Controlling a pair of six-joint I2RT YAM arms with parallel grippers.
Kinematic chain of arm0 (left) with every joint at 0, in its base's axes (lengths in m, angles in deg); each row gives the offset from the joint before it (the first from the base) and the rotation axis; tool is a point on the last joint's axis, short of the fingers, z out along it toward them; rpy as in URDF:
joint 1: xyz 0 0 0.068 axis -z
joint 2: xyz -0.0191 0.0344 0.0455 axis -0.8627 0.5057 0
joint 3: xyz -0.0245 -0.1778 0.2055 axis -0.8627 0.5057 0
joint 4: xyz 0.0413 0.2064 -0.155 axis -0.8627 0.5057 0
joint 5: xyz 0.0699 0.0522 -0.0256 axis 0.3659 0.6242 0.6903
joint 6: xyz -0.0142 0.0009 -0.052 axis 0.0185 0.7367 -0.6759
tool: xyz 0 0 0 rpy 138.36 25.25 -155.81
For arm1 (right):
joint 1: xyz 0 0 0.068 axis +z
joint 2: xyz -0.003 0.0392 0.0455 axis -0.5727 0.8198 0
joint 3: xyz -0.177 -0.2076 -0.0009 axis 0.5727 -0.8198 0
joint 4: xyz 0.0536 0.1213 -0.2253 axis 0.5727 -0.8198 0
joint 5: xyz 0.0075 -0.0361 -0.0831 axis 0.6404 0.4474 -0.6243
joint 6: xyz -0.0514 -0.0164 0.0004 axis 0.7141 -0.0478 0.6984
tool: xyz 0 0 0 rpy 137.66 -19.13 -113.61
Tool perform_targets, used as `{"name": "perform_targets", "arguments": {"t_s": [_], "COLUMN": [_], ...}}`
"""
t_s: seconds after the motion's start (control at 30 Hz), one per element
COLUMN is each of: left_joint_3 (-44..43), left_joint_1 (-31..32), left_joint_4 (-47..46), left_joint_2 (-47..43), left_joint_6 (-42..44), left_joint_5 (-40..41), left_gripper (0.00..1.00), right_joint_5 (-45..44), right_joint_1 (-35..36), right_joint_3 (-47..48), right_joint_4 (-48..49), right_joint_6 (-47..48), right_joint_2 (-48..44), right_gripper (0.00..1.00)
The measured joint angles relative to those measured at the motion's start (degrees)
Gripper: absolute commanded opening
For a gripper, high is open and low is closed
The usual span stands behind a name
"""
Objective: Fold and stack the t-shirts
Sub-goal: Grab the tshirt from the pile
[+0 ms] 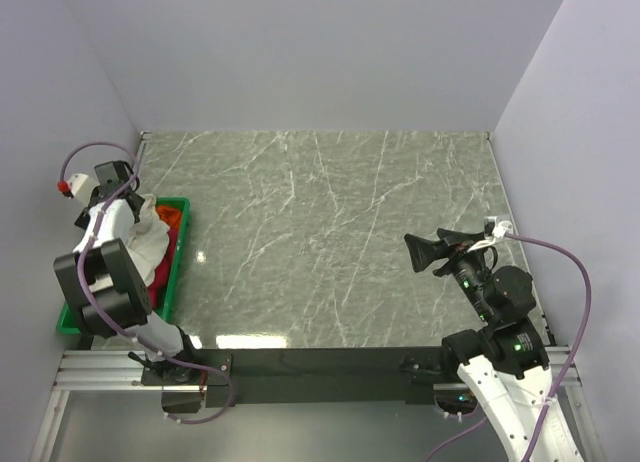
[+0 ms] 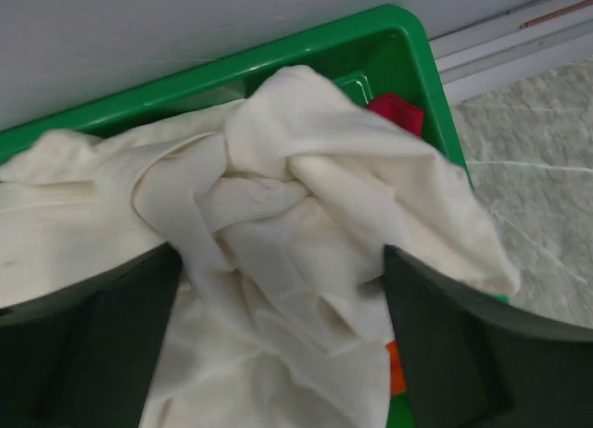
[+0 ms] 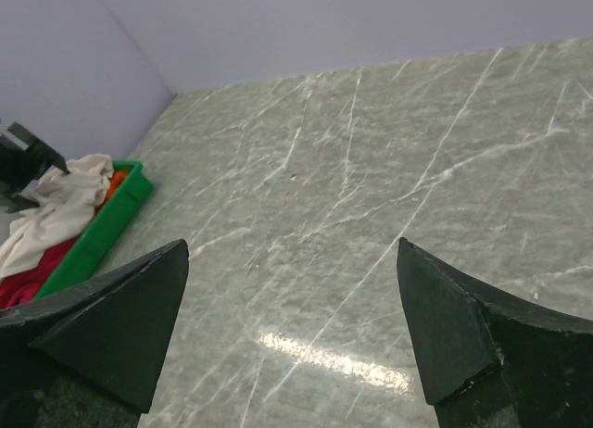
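Note:
A crumpled cream t-shirt (image 1: 150,237) lies on top of the pile in the green crate (image 1: 178,267). My left gripper (image 1: 137,204) reaches down into it. In the left wrist view the left gripper (image 2: 283,289) is open, its fingers wide apart with bunched folds of the cream t-shirt (image 2: 296,196) between them. A crimson-pink shirt (image 1: 163,274) and an orange shirt (image 1: 171,215) peek out underneath. My right gripper (image 1: 422,252) hovers open over bare table at the right; in its own view the right gripper (image 3: 292,261) holds nothing.
The crate sits against the left wall at the table's left edge, its rim (image 2: 278,53) close behind the cloth. Grey marble tabletop (image 1: 330,232) stretches between the crate and the right arm. Walls enclose the left, back and right sides.

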Motion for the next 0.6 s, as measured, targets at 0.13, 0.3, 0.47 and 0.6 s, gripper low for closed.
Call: {"name": "perform_targets", "arguments": {"t_s": [0.13,0.3,0.47,0.6], "left_joint_3": [-1.27,-1.7,-4.33,-9.68], "left_joint_1": [-0.07,0.0,5.42,18.49], "left_joint_4": [-0.87,-1.25,0.94,0.96], "left_joint_2": [4.17,3.63,-0.96,-8.46], "left_joint_6": [-0.59,0.11,2.34,5.49], "left_joint_5": [-0.87,-0.94,1.29,3.23], "left_gripper": [0.01,0.01,0.01,0.01], "right_joint_5": [0.63,2.4,4.35,5.18], "right_joint_1": [0.09,0.13,0.13,0.13], "right_joint_3": [0.0,0.0,0.87,3.78], "right_joint_4": [0.0,0.0,-0.15,-1.22], "right_joint_6": [0.28,1.03,1.11,0.98], "right_joint_2": [0.85,1.95,3.72,5.99], "right_gripper": [0.99,0.99,0.99,0.99]}}
